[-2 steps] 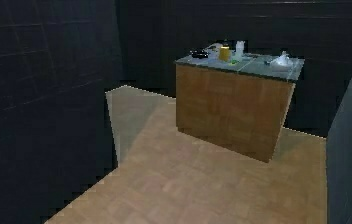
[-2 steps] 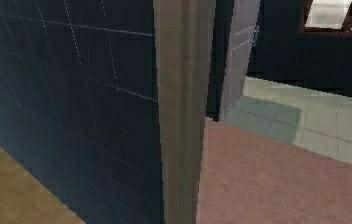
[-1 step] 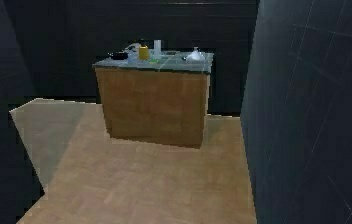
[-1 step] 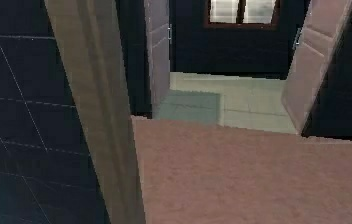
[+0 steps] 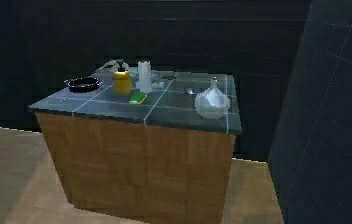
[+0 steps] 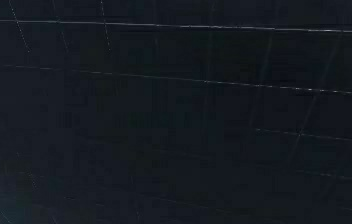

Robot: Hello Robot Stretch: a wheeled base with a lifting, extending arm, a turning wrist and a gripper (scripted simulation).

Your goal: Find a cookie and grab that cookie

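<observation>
On the dark tiled top (image 5: 179, 108) of a wood-sided counter (image 5: 134, 165), seen in the forward view, several small things are gathered, and which of them, if any, is the cookie cannot be told. A small green thing (image 5: 137, 98) is laid near the middle of the top, towards its front edge. Just behind it a yellow container (image 5: 121, 81) is stood upright, and a pale, whitish container (image 5: 144, 73) is set just beside that, on the side towards the view's right. A dark round pan (image 5: 81, 85) is placed near the top's left end, close to the yellow container. A clear glass vessel (image 5: 212, 101) with a narrow neck is stood well apart from these, near the right end. The counter is set on a light wooden floor (image 5: 14, 180) and is backed by dark walls, with a tall dark panel (image 5: 324, 110) near the view's right. A dark tiled wall (image 6: 174, 110) is faced in the arm side view. The gripper's state cannot be told.
</observation>
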